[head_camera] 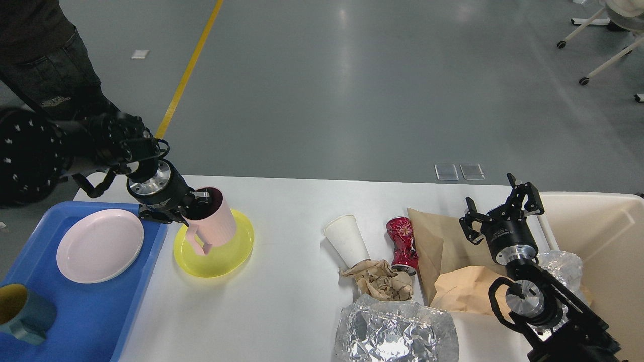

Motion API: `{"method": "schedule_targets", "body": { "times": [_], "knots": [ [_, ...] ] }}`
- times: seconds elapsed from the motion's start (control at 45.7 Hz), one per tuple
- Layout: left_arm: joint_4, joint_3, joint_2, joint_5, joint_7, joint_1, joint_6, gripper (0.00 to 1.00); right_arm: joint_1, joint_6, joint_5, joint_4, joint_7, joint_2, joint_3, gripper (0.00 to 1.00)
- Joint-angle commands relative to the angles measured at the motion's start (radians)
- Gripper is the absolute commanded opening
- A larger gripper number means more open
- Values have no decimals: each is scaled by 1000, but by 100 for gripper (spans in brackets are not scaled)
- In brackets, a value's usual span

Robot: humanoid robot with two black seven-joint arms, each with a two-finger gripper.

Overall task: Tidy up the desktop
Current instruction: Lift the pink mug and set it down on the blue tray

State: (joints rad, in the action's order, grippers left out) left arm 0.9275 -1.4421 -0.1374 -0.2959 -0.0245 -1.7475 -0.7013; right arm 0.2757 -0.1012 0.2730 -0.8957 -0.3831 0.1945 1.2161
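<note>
The white desktop (282, 296) spreads across the lower view. My left gripper (193, 203) is shut on the rim of a pink mug (214, 223), which tilts over a yellow plate (214, 246) near the desktop's left part. My right gripper (503, 208) is open and empty, held above a brown paper bag (443, 241) at the right. A white paper cup (344, 239) lies on its side, with a crushed red can (402, 244), crumpled brown paper (377, 281) and crumpled foil (395, 329) around it.
A blue tray (85, 317) at the left holds a pink plate (99, 245) and a teal mug (22, 314). A beige bin (604, 236) stands at the right edge with clear plastic (563, 266) at its rim. A person stands at the far left.
</note>
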Motion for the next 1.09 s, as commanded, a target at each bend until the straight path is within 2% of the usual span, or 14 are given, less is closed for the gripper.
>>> {"method": "schedule_targets", "body": {
  "times": [0.0,0.175,0.284,0.372,0.459,0.656,0.831,0.919,1.072],
  "knots": [
    [230,-70,21,1,31,-222,45,0,0,0,0,0,1,0,-1,100],
    [540,-80,94,14,40,-529,132,0,0,0,0,0,1,0,0,100],
    [678,-72,121,14,58,-680,132,0,-1,0,0,0,1,0,-1,100],
    [747,-70,121,15,80,-753,125,0,-1,0,0,0,1,0,-1,100],
    [778,-70,111,29,81,-774,123,0,0,0,0,0,1,0,-1,100],
    [774,-86,75,63,83,-753,143,0,-1,0,0,0,1,0,0,100],
    [754,-86,-111,184,81,-666,177,0,-1,0,0,0,1,0,0,100],
    [734,-86,-229,277,81,-574,233,0,-1,0,0,0,1,0,0,100],
    [654,-83,-412,428,84,-333,364,0,-1,0,0,0,1,0,0,100]
  ]
}}
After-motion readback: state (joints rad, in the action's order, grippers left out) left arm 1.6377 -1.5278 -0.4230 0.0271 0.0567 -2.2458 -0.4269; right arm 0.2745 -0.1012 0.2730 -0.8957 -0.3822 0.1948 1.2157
